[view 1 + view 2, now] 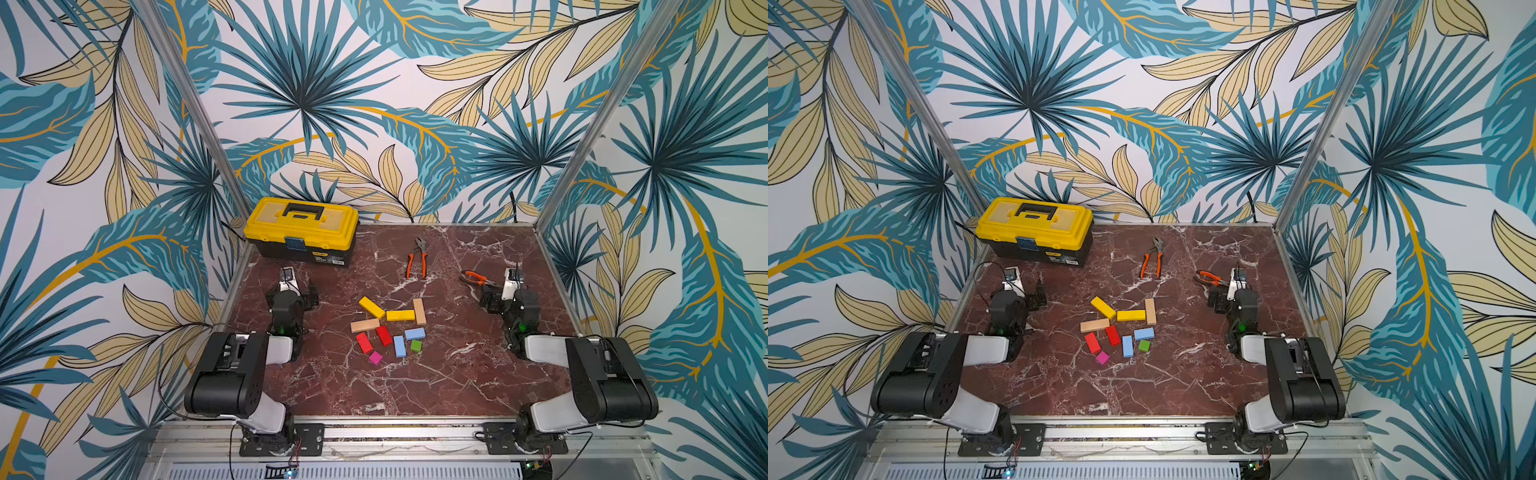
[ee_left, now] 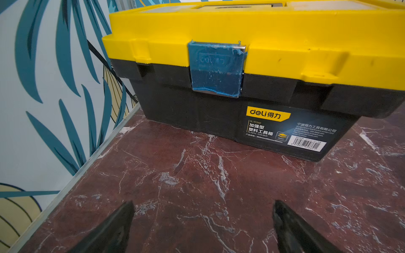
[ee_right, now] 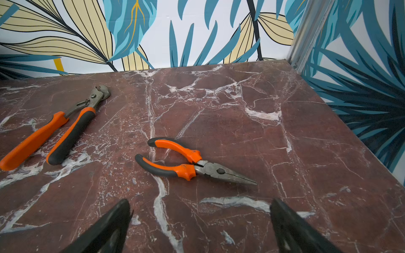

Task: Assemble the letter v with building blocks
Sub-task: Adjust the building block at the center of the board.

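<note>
Blocks point(image 1: 400, 315) are found loose midway between both arms (none yet joined); left gripper point(image 2: 203, 202) and right gripper point(image 3: 199, 200) are spread wide, empty, aimed rearward past them.

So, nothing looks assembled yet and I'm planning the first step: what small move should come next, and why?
Probably turn the left gripper, which faces the toolbox, toward the tilted yellow block. It and the right gripper are open and empty, and the building blocks lie loose, unassembled.
</note>
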Action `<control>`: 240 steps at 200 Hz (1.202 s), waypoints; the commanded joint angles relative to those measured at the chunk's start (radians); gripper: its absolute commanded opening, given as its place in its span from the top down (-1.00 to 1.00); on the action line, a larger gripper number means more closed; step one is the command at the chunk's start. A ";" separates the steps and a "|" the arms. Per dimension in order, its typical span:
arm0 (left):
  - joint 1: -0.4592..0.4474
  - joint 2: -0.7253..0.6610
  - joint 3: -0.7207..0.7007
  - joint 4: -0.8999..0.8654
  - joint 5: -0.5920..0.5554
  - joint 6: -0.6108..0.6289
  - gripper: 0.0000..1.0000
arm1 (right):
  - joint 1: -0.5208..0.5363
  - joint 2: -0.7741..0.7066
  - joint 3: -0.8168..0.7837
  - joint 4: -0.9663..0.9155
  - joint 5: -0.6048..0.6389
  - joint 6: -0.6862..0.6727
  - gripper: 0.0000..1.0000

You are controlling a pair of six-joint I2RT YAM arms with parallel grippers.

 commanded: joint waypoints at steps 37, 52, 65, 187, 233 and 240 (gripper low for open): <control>0.009 0.002 0.000 0.009 -0.003 0.001 -0.99 | 0.003 -0.005 0.011 -0.010 -0.008 -0.008 -0.99; 0.009 0.003 0.000 0.007 -0.003 0.002 -0.99 | 0.004 -0.005 0.012 -0.010 -0.007 -0.008 -0.99; 0.008 0.003 0.000 0.007 -0.004 0.001 -0.99 | 0.003 -0.004 0.012 -0.010 -0.008 -0.008 -0.99; 0.009 -0.040 0.029 -0.034 -0.060 0.001 -0.99 | 0.003 -0.087 0.084 -0.175 -0.002 -0.015 -0.99; -0.071 -0.312 0.184 -0.455 -0.234 -0.117 -0.99 | 0.240 -0.175 0.498 -0.800 0.269 0.041 -0.99; -0.082 -0.335 0.255 -0.621 -0.230 -0.154 -0.99 | 0.329 -0.166 0.550 -0.836 0.356 0.005 -0.99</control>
